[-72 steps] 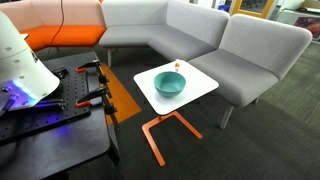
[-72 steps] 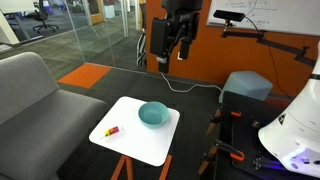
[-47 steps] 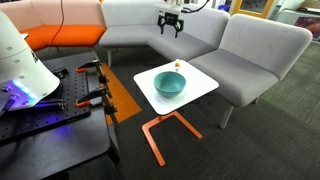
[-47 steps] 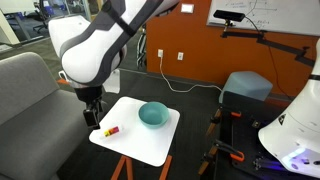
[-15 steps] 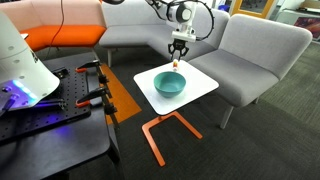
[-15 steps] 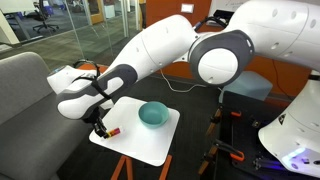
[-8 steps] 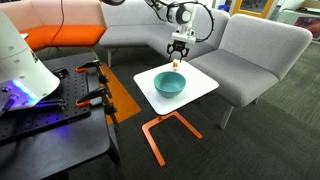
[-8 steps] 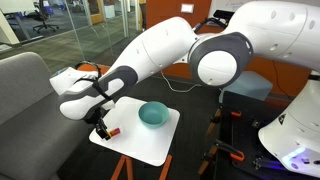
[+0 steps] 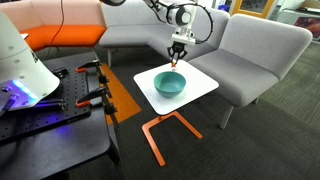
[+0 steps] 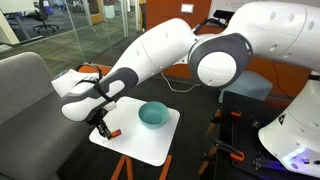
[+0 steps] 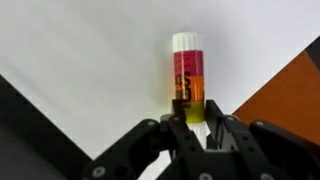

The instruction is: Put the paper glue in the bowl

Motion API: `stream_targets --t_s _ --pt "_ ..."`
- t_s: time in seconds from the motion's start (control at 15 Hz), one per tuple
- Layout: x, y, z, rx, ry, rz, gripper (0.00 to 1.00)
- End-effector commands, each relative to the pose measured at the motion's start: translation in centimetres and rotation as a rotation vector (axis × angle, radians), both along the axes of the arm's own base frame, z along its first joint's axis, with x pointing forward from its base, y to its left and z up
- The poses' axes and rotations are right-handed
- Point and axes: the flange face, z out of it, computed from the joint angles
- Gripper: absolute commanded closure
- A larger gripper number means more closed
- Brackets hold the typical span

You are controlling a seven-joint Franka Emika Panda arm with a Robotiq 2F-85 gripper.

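The paper glue [image 11: 187,75], a small stick with a white cap, red-orange middle and yellow end, lies on the white square table [image 11: 80,50]. In the wrist view my gripper [image 11: 188,112] has its two fingers pressed against both sides of the stick's yellow end. In an exterior view the gripper [image 10: 105,129] sits low over the table's corner near the sofa, with the glue [image 10: 114,132] at its tips. The teal-green bowl [image 10: 152,114] stands in the middle of the table [image 10: 140,145], apart from the glue. In an exterior view the bowl [image 9: 169,83] is in front of the gripper [image 9: 177,62].
A grey sofa [image 9: 200,30] wraps round the table's far sides, close behind the arm. The table stands on an orange frame [image 9: 160,130] over dark carpet. A black bench with clamps [image 9: 60,100] and a white robot base [image 10: 295,130] stand beside it.
The fingers have drawn in onto the glue stick's end. The arm has come down and across to the table corner.
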Motion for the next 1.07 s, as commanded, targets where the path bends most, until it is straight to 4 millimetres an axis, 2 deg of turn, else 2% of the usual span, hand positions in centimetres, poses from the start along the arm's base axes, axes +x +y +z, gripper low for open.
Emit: stream_targets --t_s 0.0,0.53,1.0 --pt "-0.5 -0.2 -0.5 0.005 0.033 0.011 0.92" --pt "0.1 0.4 1.5 0.021 0.051 -0.057 0.93" --pt "1.7 -1.5 6.3 -0.054 -0.009 -0.182 0.93"
